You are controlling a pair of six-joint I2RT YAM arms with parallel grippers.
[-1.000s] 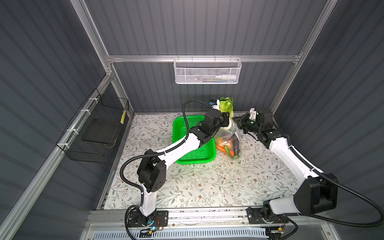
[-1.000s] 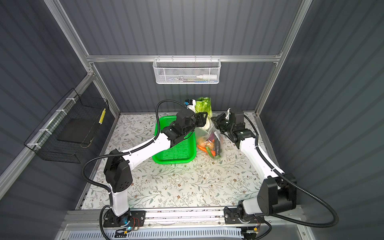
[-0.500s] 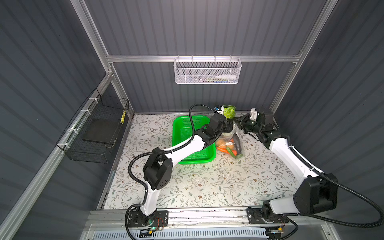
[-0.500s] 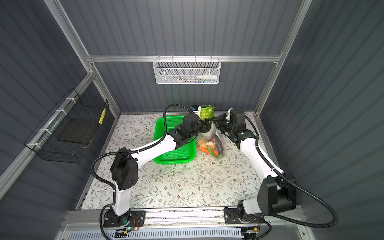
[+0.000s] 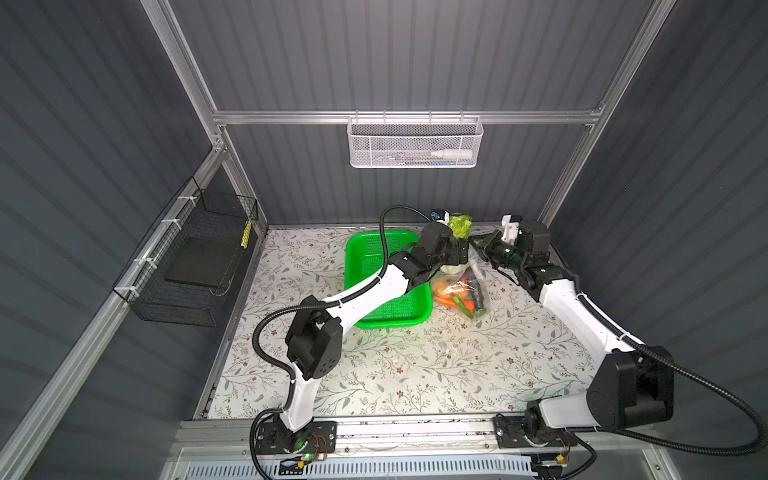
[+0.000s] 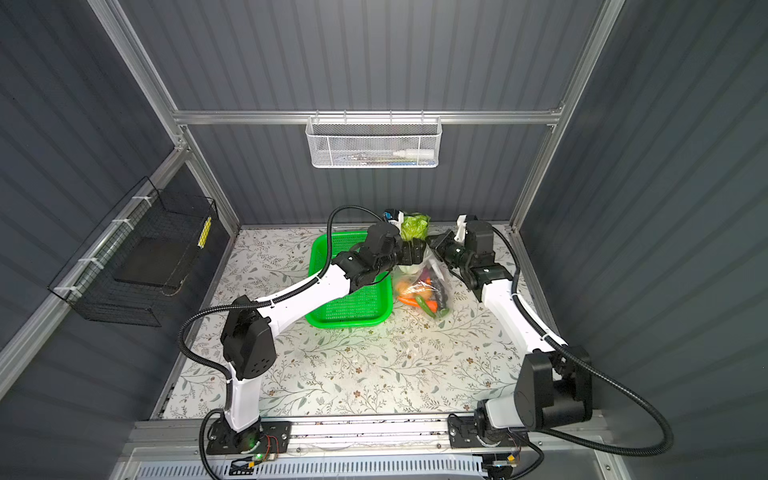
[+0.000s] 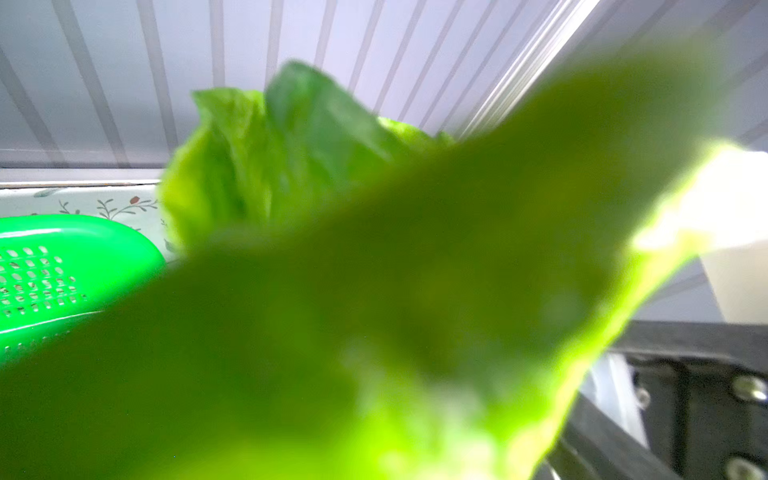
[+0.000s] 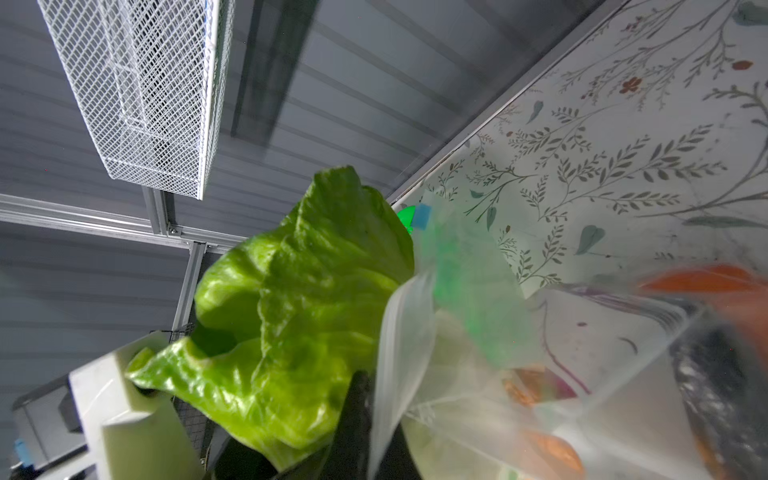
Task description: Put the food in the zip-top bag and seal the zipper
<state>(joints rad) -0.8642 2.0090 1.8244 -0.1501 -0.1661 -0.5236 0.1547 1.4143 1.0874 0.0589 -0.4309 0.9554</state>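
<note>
While the right gripper clamped the zip-top bag's rim beside the basket, the cabbage stuck half out, liable to topple if the left gripper (grip unreadable) let go.

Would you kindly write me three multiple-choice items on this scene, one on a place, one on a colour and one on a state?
1. Relative to the green basket, the bag lies: A inside it; B beside it, on the table; C beneath it.
2. The mesh basket on the back wall is: A white; B red; C yellow.
3. The bag's mouth is: A zipped shut; B knotted; C open, with the cabbage sticking out.
Answers: 1 B, both top views show it next to the green basket's rim; 2 A, its wire is plainly white; 3 C, green leaves rise above the bag's edge.
</note>
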